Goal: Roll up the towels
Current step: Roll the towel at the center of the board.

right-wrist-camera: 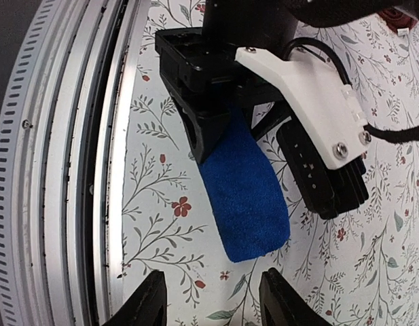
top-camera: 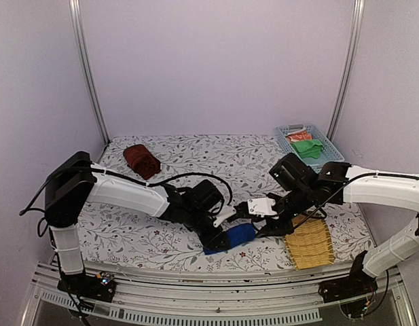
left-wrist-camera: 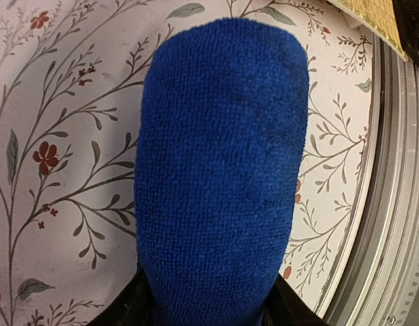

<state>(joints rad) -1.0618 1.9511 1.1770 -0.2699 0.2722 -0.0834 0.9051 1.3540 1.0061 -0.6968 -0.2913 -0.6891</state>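
Flower-printed worktop (top-camera: 216, 159) fills the space between lavender walls. At the middle of its near edge the blue towel (top-camera: 240, 236) is clenched in the left jaws, and the right jaws stand released just beside its free end, grasping nothing. The reddish-brown towel (top-camera: 141, 161) lies bundled at the far left.

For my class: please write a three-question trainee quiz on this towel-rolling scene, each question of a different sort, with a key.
1. True or false: the left gripper is holding the blue towel.
2. Where does the green cloth lie? A) in the blue basket B) in the left gripper C) under the blue towel
3. Fill in: the jaws of the right gripper stand ____, with nothing between them.
Key: 1 true; 2 A; 3 open.
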